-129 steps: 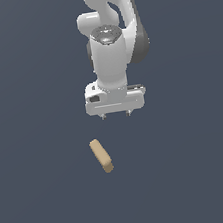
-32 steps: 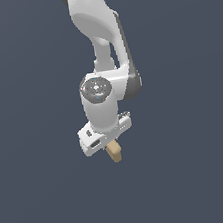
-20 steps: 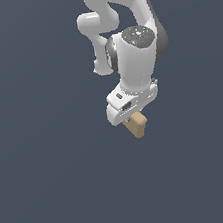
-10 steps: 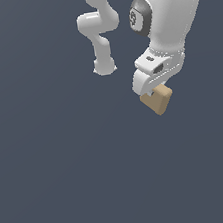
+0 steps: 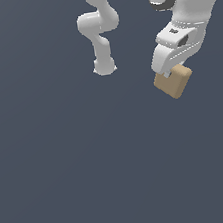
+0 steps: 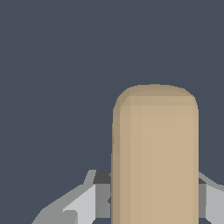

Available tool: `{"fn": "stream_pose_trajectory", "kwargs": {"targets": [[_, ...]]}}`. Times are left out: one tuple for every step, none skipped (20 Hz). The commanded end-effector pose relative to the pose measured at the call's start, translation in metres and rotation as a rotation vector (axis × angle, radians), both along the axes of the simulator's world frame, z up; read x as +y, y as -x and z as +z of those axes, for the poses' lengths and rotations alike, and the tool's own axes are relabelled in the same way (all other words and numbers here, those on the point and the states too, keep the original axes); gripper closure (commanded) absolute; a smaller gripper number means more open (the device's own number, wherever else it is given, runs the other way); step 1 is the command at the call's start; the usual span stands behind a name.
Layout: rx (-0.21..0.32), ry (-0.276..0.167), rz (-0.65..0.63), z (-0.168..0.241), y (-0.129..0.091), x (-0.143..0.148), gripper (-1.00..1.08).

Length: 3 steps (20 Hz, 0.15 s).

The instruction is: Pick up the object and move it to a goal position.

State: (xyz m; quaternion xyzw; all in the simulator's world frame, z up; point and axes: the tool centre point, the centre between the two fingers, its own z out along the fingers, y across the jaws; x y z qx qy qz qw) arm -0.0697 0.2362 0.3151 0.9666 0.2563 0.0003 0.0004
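One small tan rounded slab-like block (image 5: 174, 82) clamped in white two-finger gripper (image 5: 167, 74), aloft at exterior view's upper right. Step: carry phase, likely. Goal marker not visible. Next: keep grip firm, move to goal.

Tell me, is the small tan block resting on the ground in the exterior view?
No, the white pincer holds the small tan block up in the air.
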Motion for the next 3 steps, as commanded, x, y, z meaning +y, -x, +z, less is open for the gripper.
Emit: {"fn": "stream_pose_trajectory", "kwargs": {"targets": [[0.001,0.000,-0.002,0.0041,0.0020,0.0054,1.08],[0.001,0.000,-0.002,0.0045,0.0019,0.0062,1.08],[0.001,0.000,-0.002,0.0046,0.0019,0.0064,1.08]]}}
